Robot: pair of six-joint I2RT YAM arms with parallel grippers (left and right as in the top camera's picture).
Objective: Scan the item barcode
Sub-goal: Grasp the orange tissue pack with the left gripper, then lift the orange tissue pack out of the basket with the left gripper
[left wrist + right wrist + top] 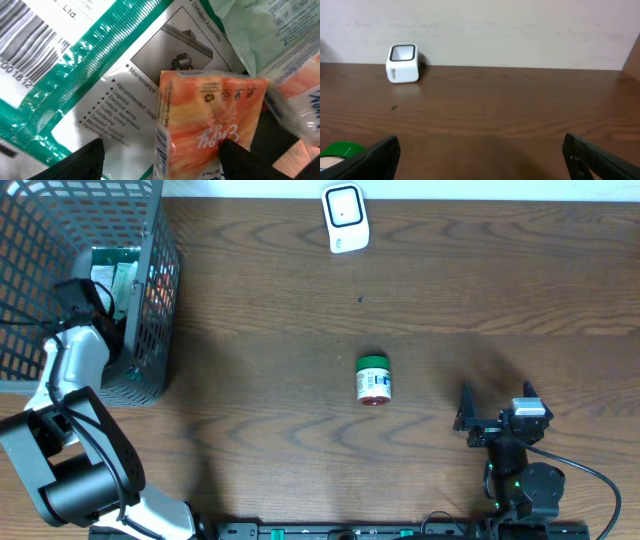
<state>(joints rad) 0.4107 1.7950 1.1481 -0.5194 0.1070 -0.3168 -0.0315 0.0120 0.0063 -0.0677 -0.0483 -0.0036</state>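
Observation:
My left gripper [160, 150] is down inside the grey mesh basket [150, 330] at the table's left and stands open. An orange tissue packet [210, 110] lies between its fingers. The right finger [240, 160] is against the packet's right side, and the left finger [85, 162] is well apart from it. Under the packet lies a green and white printed pack [100, 65] with a barcode [25, 45] at the upper left. The white barcode scanner [345, 218] stands at the table's far edge. My right gripper [497, 395] rests open near the front right, with nothing in it.
A small jar with a green lid [374, 380] lies on its side mid-table, and its lid [342, 150] shows at the lower left of the right wrist view. Another tissue packet and a pale green pack crowd the basket to the right of the packet. The scanner [403, 63] stands before a pale wall.

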